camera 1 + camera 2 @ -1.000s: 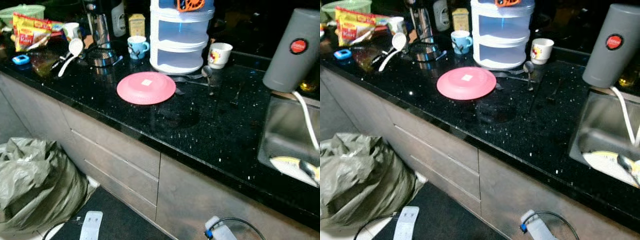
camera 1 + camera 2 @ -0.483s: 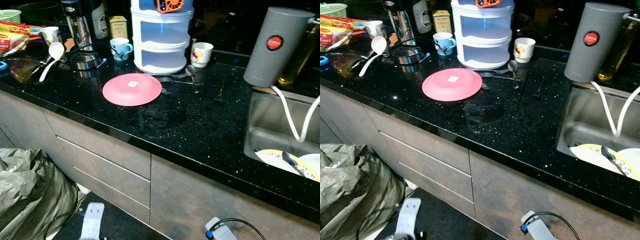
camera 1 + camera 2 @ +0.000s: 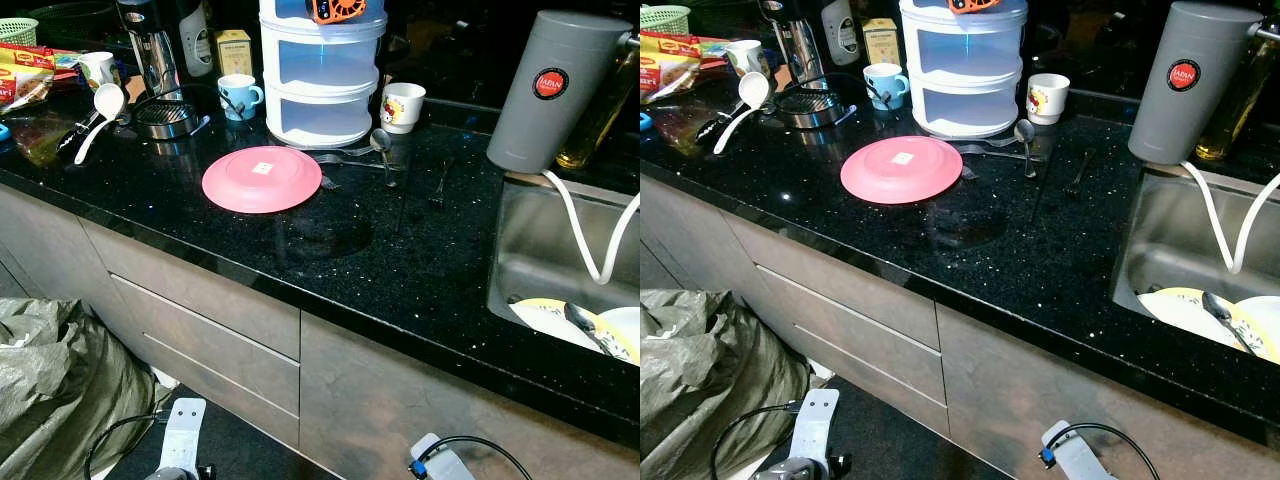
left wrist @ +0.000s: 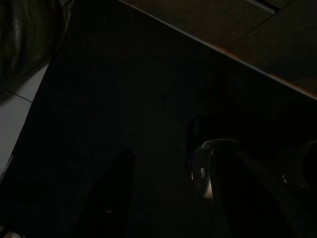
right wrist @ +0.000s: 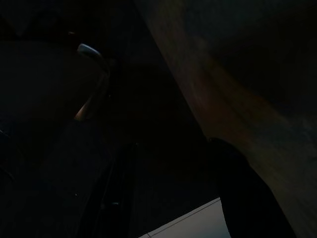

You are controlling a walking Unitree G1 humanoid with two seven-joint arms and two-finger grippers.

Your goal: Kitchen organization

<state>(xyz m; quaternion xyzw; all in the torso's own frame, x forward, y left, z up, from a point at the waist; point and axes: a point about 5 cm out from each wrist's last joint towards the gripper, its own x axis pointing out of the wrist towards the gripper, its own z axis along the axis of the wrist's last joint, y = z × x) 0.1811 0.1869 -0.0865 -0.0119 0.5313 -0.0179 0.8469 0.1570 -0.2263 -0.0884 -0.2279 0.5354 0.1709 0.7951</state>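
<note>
On the black counter (image 3: 420, 250) a pink plate (image 3: 262, 179) lies upside down before the 3-tier container (image 3: 322, 70). Both tools hang low, fingers spread, holding nothing; reach in level and grip its rim.

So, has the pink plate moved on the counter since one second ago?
No. The pink plate lies in front of the white stacked container, as before; the whole picture shifted because the camera moved.
</note>
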